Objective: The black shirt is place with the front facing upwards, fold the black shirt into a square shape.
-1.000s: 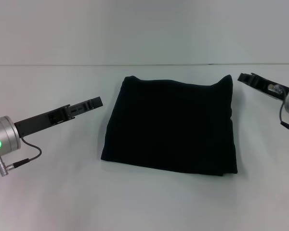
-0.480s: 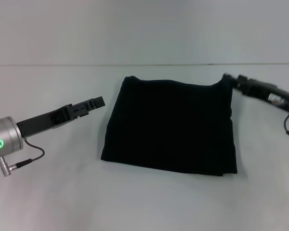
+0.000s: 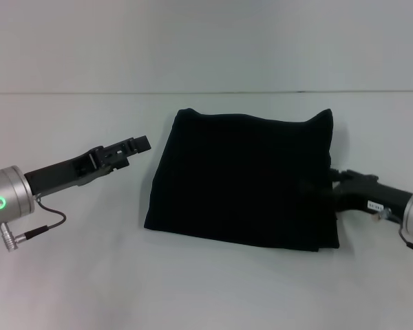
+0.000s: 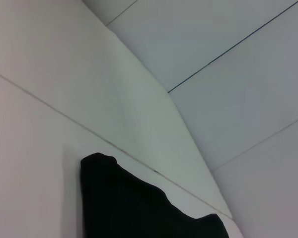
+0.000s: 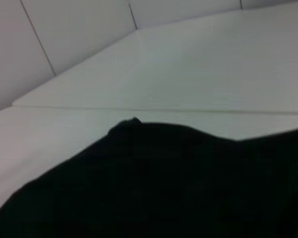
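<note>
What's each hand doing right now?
Left hand: beside the shirt, apart; open and empty.
Right hand: at the shirt's edge; open; whether it grips the cloth cannot be told.

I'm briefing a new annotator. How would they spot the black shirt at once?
On the pale table, look midway between the two arms: the black shirt lies there, folded into a rough square. Unlike the left gripper and right gripper, it is soft, flat cloth with two raised far corners.

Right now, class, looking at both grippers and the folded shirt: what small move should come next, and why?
Probably close the right gripper on the black shirt. The shirt already lies in a roughly square fold, and that gripper sits at its right edge, while the left gripper hangs clear of it.
</note>
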